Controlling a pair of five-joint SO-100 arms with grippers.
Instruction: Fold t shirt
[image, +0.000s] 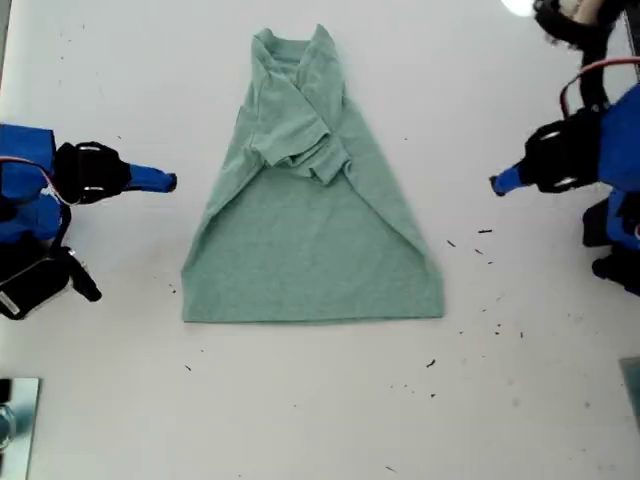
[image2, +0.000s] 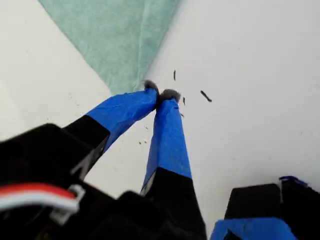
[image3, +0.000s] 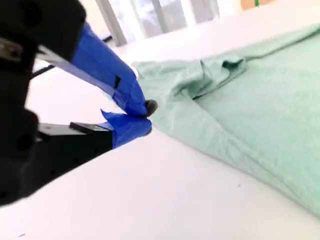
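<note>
The pale green t shirt (image: 315, 240) lies flat in the middle of the white table (image: 300, 410), collar toward the exterior view's top. Both sleeves are folded in over the chest, so it narrows upward. My first gripper (image: 497, 184) hovers at the exterior view's right, apart from the cloth. In the first wrist view its blue-taped tips meet, so my first gripper (image2: 161, 94) is shut and empty, just short of a corner of the t shirt (image2: 120, 40). My second gripper (image: 170, 182) sits at the exterior view's left, and my second gripper (image3: 147, 117) is shut on nothing, beside the t shirt (image3: 250, 115).
Small dark specks (image: 485, 232) dot the table near the shirt's hem at the exterior view's right. A shiny metal object (image: 15, 425) sits at the exterior view's lower left corner. Black parts of my first arm show at its upper right.
</note>
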